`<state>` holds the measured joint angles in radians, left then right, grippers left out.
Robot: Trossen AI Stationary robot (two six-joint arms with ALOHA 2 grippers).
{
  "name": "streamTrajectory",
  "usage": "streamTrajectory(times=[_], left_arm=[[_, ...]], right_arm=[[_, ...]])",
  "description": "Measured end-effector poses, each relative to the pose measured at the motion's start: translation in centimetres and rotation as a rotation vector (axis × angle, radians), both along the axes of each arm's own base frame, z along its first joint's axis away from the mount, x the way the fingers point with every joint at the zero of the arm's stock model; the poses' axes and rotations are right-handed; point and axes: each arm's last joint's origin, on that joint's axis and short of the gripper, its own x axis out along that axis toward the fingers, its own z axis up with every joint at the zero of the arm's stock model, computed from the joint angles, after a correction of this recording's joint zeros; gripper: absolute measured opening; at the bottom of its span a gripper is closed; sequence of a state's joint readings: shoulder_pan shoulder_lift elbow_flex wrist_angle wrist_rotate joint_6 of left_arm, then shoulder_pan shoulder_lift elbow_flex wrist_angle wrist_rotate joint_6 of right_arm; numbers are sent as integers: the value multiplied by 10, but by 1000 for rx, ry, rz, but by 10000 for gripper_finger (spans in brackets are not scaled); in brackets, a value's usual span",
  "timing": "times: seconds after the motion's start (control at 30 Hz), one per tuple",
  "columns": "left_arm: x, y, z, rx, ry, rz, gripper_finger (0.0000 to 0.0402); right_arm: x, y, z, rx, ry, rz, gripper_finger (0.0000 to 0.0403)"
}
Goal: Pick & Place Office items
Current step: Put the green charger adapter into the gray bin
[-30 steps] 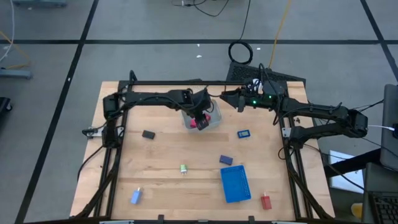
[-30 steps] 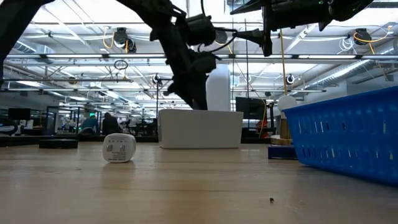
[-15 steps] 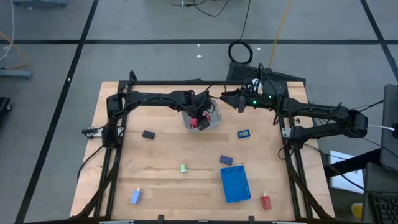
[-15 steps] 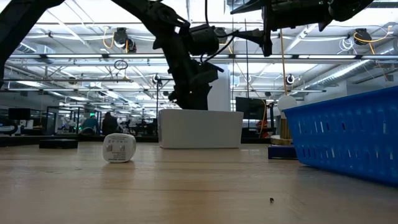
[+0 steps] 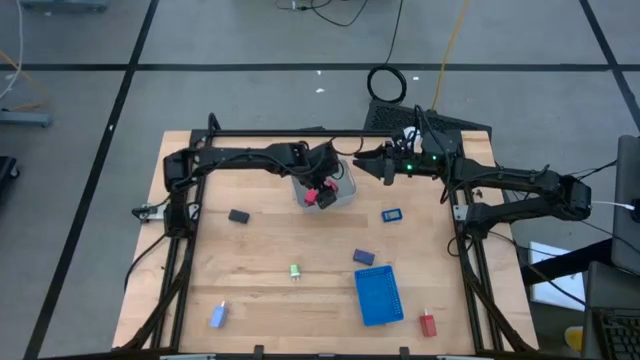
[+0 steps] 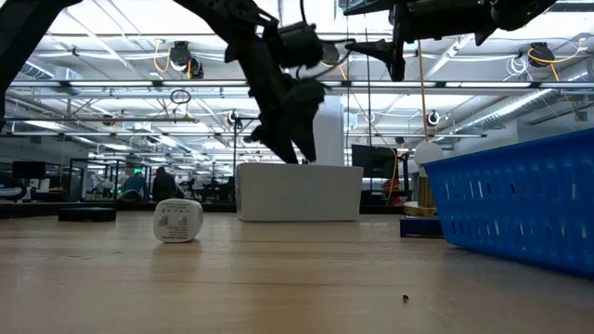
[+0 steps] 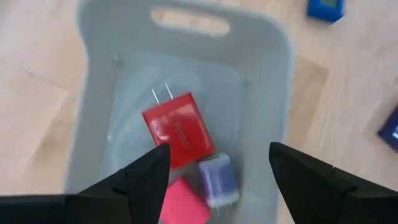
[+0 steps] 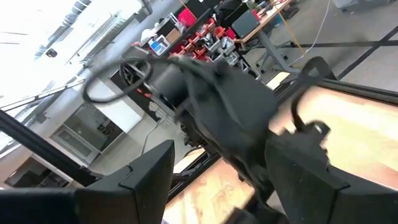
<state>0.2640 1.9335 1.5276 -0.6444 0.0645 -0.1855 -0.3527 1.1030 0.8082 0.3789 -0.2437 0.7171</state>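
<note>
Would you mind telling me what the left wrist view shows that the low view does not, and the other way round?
Only the left wrist view looks into the bin: a red plug block, a pale blue block and a pink block lie inside, with the left gripper open above them.

Only the low view shows the blue tray's wall, a white round item on the table, and the room behind.

Both show the pale bin, with the left arm over it.
</note>
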Motion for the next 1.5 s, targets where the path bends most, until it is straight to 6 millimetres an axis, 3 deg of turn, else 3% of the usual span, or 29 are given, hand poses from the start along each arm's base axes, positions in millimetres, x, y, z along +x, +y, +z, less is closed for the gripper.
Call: streamTrajectory(times=[0.23, 0.4, 0.7, 0.97, 1.5], left_arm=[[-23, -14, 67, 220, -137, -17, 259], [-45, -28, 111, 271, -275, -29, 245], [-64, -60, 163, 264, -550, -39, 232], [-58, -95, 184, 156, -786, -114, 242], [-59, -135, 185, 52, -803, -175, 243]], right_arm=[[-7, 3, 11, -108, -51, 2, 242], [-20, 6, 23, -178, -97, 8, 242], [-44, 15, 39, -298, -142, -5, 242], [-63, 23, 46, -304, -145, -3, 242], [-65, 34, 46, -257, -136, 78, 242]])
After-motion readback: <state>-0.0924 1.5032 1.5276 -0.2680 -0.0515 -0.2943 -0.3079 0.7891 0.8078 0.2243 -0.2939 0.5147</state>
